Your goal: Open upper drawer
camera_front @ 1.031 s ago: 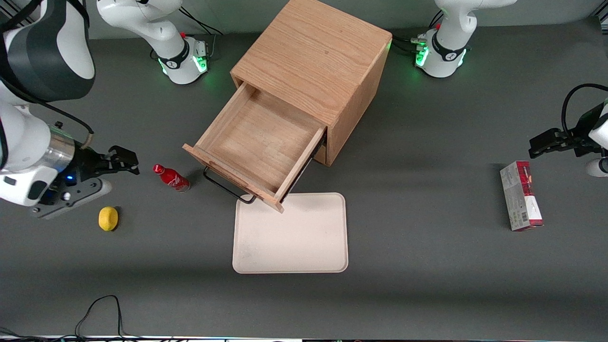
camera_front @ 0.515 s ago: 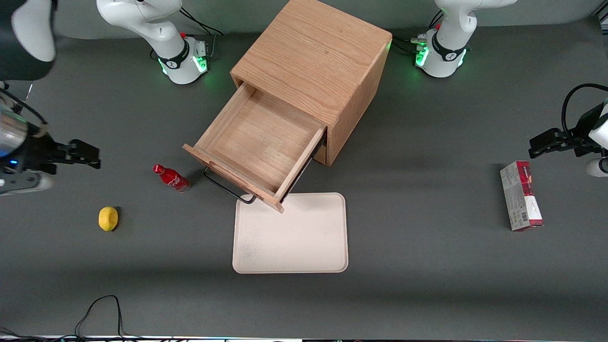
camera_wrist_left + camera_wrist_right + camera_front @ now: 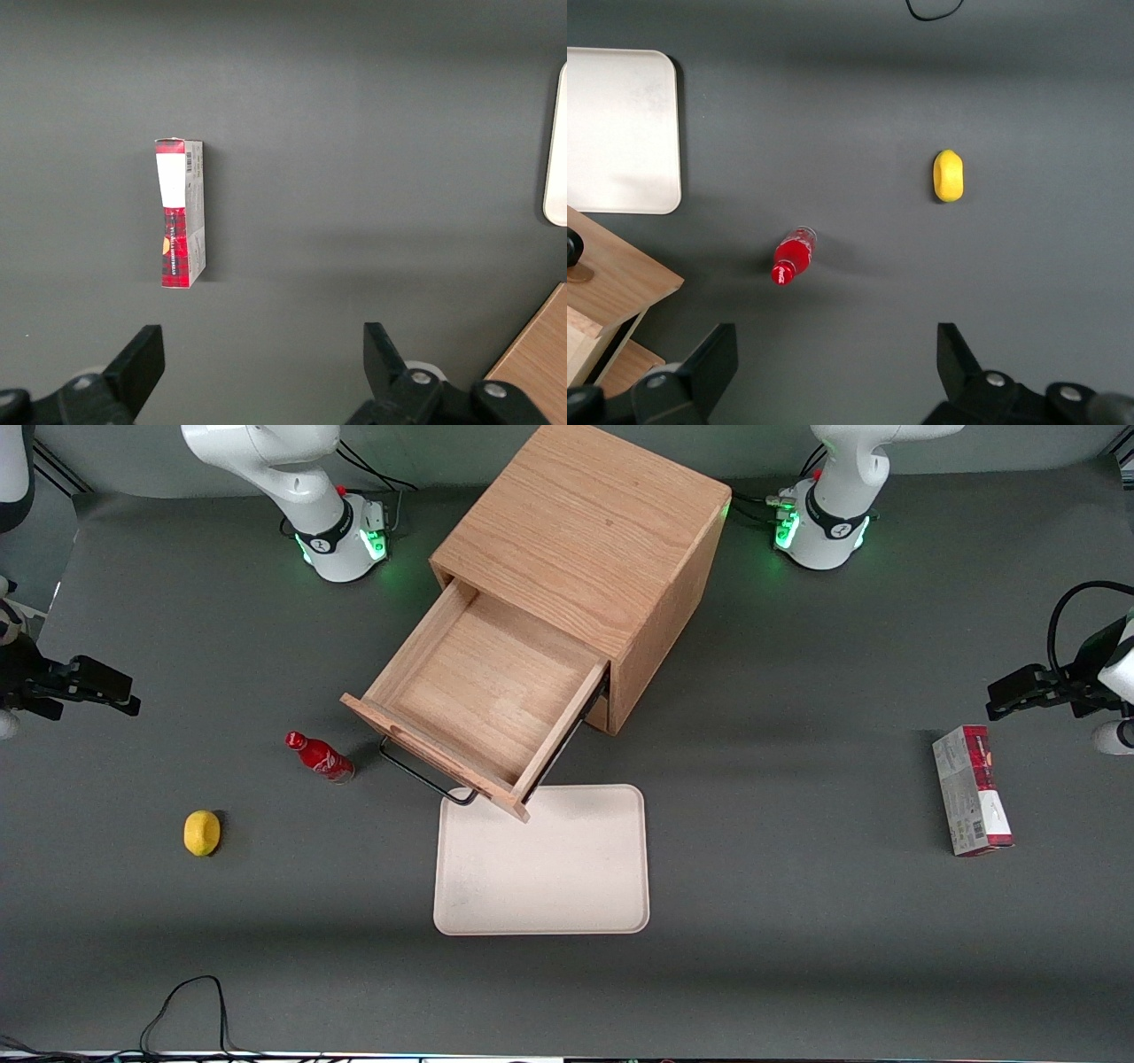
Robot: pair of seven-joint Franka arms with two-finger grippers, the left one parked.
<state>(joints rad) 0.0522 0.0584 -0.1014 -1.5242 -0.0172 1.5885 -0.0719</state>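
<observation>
The upper drawer (image 3: 483,695) of the light oak cabinet (image 3: 589,540) stands pulled far out, its inside bare. Its thin black wire handle (image 3: 425,775) hangs on the drawer's front, just above a corner of the tray. The lower drawer is hidden under it. A corner of the drawer's front also shows in the right wrist view (image 3: 616,279). My gripper (image 3: 111,691) is open and empty, raised at the working arm's end of the table, well away from the drawer. In the right wrist view its fingers (image 3: 700,367) are spread wide above bare table.
A small red bottle (image 3: 319,755) stands beside the drawer's front, toward my gripper. A yellow lemon (image 3: 202,833) lies nearer the front camera. A cream tray (image 3: 542,861) lies in front of the drawer. A red-and-white box (image 3: 971,802) lies toward the parked arm's end.
My gripper has drawn away from the bottle and lemon toward the working arm's end of the table and risen, open throughout. The drawer, bottle and lemon have not moved.
</observation>
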